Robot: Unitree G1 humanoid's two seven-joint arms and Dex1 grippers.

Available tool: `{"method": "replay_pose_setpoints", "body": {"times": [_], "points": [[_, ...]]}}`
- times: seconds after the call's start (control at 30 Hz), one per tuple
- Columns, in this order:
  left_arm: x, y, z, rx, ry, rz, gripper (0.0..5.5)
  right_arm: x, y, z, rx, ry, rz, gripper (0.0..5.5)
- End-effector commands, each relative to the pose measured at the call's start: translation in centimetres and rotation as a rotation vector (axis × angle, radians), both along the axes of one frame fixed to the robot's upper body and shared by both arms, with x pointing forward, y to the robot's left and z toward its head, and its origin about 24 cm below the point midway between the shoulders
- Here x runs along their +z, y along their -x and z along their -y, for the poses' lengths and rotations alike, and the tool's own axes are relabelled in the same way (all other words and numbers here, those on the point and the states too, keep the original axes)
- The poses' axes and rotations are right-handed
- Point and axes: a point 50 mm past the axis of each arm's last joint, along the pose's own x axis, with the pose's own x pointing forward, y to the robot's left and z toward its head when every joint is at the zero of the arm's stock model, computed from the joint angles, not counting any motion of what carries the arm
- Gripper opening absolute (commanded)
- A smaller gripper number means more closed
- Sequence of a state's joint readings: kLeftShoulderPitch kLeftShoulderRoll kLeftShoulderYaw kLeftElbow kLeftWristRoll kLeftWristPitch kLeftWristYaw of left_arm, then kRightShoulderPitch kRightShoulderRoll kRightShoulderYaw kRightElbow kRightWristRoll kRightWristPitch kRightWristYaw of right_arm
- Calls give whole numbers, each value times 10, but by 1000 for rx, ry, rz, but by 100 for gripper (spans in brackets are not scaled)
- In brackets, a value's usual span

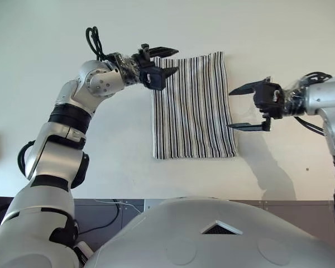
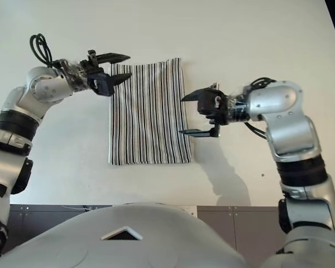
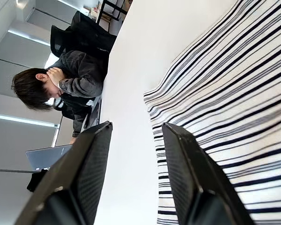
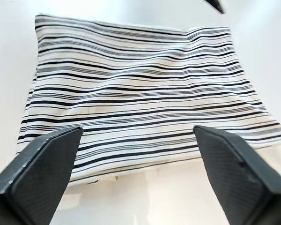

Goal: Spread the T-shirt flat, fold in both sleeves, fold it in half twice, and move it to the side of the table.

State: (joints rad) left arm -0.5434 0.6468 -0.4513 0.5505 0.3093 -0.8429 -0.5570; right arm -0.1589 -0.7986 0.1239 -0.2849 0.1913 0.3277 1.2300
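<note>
T-shirt (image 1: 192, 111) folded; left tool (image 1: 172, 60), right tool (image 1: 230, 109) open at its edges.

We log left arm (image 1: 72, 120): silver-grey rounded shells, black bands at joints, few small dark dots on round joint cap. Black cable loop (image 1: 93, 40) by wrist; wrist section wrapped in clear film over dark parts. Left tool (image 1: 176, 60): black, two long tapered prongs; left fingers (image 3: 96, 164) faced with fine cross-hatched texture. Right arm (image 2: 285, 120): same silver shells, black joint rings. Black right cable (image 2: 259, 82) bunched near wrist. Right tool (image 2: 182, 116): black, slim pointed prongs; right fingers (image 4: 42, 173) carry same woven-looking pattern.
</note>
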Motion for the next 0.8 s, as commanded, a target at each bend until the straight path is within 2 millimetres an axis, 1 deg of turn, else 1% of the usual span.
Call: {"method": "replay_pose_setpoints", "body": {"times": [0.03, 0.1, 0.13, 0.17, 0.23, 0.4, 0.47, 0.53, 0.6, 0.63, 0.7, 0.8], "points": [[14, 51, -45, -56, -104, -35, 196, -1, 39, 28, -95, 59, 95, 435], [9, 85, -65, -58, -139, -114, 196, -10, 65, 37, -91, 115, 83, 435], [5, 99, -75, -49, -164, -147, 196, -13, 72, 42, -115, 122, 79, 435], [1, 108, -82, -46, -188, -163, 196, -15, 76, 46, -143, 123, 81, 435], [-5, 121, -87, -68, -220, -174, 196, -18, 77, 51, -181, 129, 104, 435], [-28, 137, -77, -148, -229, -176, 196, -23, 67, 49, -201, 126, 168, 435], [-40, 143, -77, -154, -244, -199, 196, -25, 66, 50, -213, 127, 181, 435], [-52, 149, -76, -159, -252, -222, 221, -26, 63, 50, -223, 120, 193, 435], [-61, 153, -71, -161, -250, -224, 258, -26, 58, 48, -217, 110, 202, 435], [-66, 155, -68, -171, -255, -219, 258, -25, 56, 47, -214, 104, 207, 435], [-72, 157, -63, -183, -257, -207, 258, -25, 54, 45, -209, 97, 214, 435], [-77, 151, -52, -201, -243, -163, 258, -24, 49, 43, -206, 88, 226, 435]]}}
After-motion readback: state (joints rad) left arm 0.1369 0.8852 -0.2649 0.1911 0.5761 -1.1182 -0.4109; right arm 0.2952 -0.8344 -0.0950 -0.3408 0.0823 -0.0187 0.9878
